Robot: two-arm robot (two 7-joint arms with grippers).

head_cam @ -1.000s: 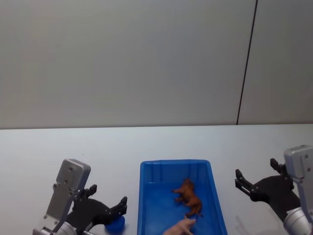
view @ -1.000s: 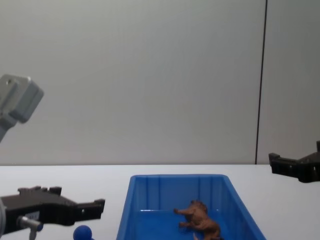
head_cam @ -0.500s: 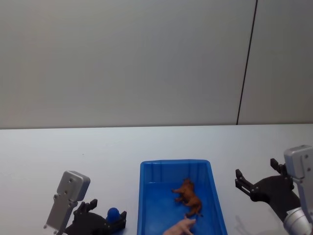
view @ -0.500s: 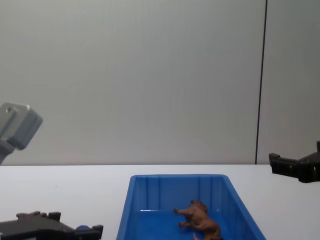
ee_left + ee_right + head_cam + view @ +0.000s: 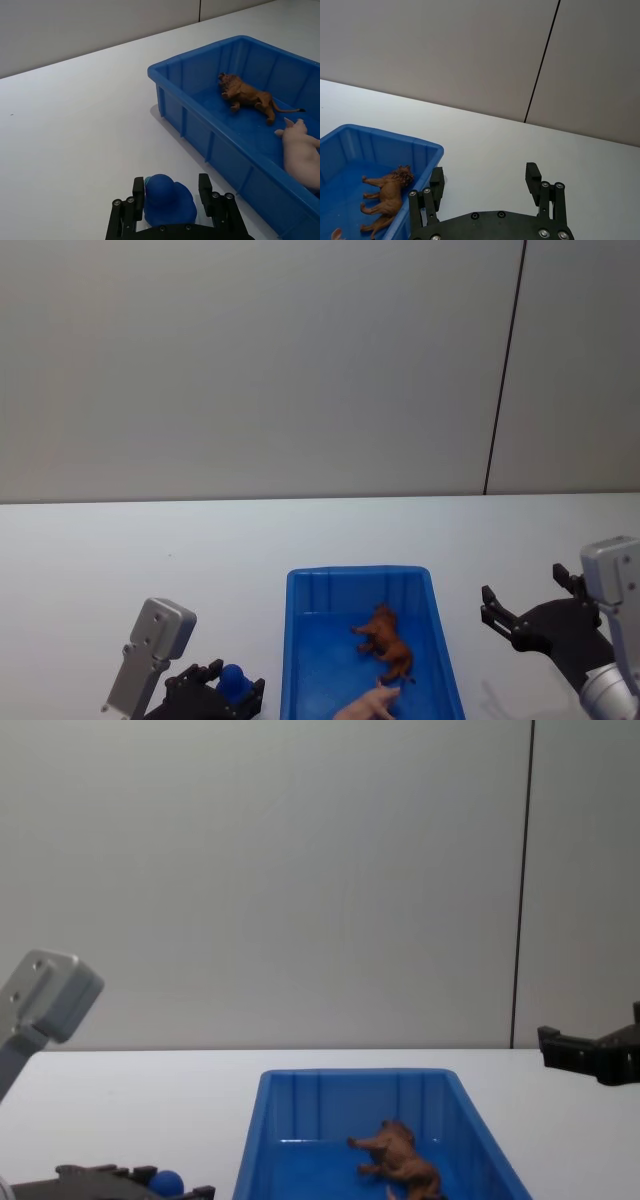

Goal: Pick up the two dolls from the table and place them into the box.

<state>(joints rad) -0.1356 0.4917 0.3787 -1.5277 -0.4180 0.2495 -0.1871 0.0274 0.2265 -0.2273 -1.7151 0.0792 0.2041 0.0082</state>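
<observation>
Beside the blue box (image 5: 440,640), on the counter (image 5: 120,560), the left claw (image 5: 171,197) brackets the blue ball-topped toy (image 5: 168,200), its fingers not yet shut. Closing and lifting come next; the brown animal (image 5: 385,638) lies in the box, and the right claw (image 5: 487,187) hangs wide, idle.

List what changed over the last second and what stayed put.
The left gripper came down toward the table beside the box, and its open fingers now stand on either side of the blue toy, not visibly clamped. The blue toy sits on the table where it was. The brown animal and a pink figure lie unmoved in the box. The right gripper hangs open, unmoved, right of the box.
</observation>
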